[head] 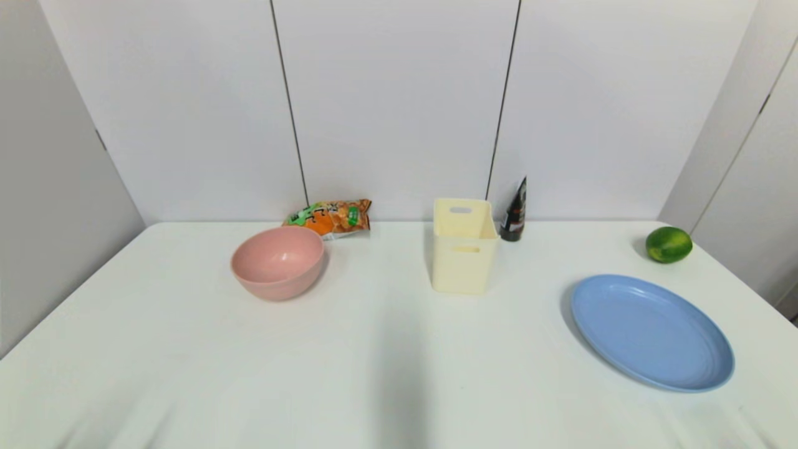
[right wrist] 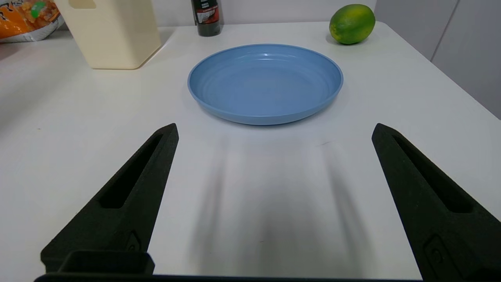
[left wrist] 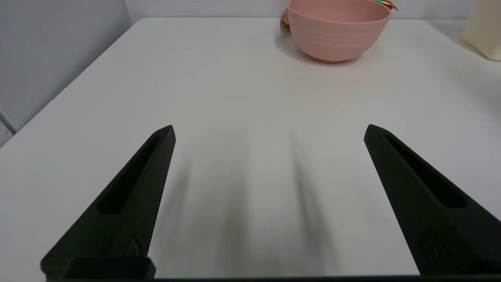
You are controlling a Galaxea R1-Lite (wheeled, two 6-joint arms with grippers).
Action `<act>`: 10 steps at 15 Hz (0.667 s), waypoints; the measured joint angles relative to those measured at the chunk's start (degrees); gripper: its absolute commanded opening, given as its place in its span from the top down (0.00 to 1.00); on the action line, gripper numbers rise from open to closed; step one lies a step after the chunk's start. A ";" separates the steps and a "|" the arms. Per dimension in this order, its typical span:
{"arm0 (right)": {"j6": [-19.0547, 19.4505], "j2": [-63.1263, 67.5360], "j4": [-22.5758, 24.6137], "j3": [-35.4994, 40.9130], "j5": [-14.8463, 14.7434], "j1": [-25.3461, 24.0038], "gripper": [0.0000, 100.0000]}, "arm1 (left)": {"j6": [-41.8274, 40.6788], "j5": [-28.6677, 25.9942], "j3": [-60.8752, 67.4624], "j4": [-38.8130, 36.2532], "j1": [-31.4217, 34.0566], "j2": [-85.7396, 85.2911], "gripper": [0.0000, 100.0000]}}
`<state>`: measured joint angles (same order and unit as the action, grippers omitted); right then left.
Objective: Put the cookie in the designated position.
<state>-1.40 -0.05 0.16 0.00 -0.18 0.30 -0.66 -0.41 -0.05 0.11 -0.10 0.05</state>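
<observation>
Left gripper [left wrist: 270, 131]: fingers spread wide, nothing between them, low over bare white table [head: 386, 374] at the near edge. Straight ahead of it sits the pink bowl [left wrist: 338, 33], well apart. The cookie packet [head: 330, 218] lies just behind that bowl, against the back wall, so from this gripper it is forward and slightly to the right, with the bowl masking nearly all of it; only slivers of orange and green [left wrist: 385, 4] show past the rim in the left wrist view.

Right gripper [right wrist: 274, 131]: likewise spread and empty, parked low at the near edge. Ahead of it is the blue plate [right wrist: 265, 82], beyond that a cream bin [right wrist: 113, 35], a dark bottle [right wrist: 206, 15] and a lime [right wrist: 351, 23]. The packet's end [right wrist: 27, 19] shows far off to its left, past the bin.

Judgement: left arm is clearly nearer, and the right would have to cross the bin. The packet's long axis runs side to side along the wall, across the left gripper's line of approach, so closing across the short width looks workable, but the reach must go over or around the bowl.

Packet: long, flat, orange plastic, green badge, cracker pictures, crimped end, leaning slightly up at the wall. Likely thin and crinkly, prone to sliding.
</observation>
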 measured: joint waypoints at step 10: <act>-0.07 0.00 -0.02 0.00 -0.22 0.00 0.00 | 0.15 0.09 0.05 -0.04 0.00 -0.16 0.00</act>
<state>-1.48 -0.05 0.13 0.00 -0.40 0.30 -0.51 -0.33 0.00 0.07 -0.10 -0.11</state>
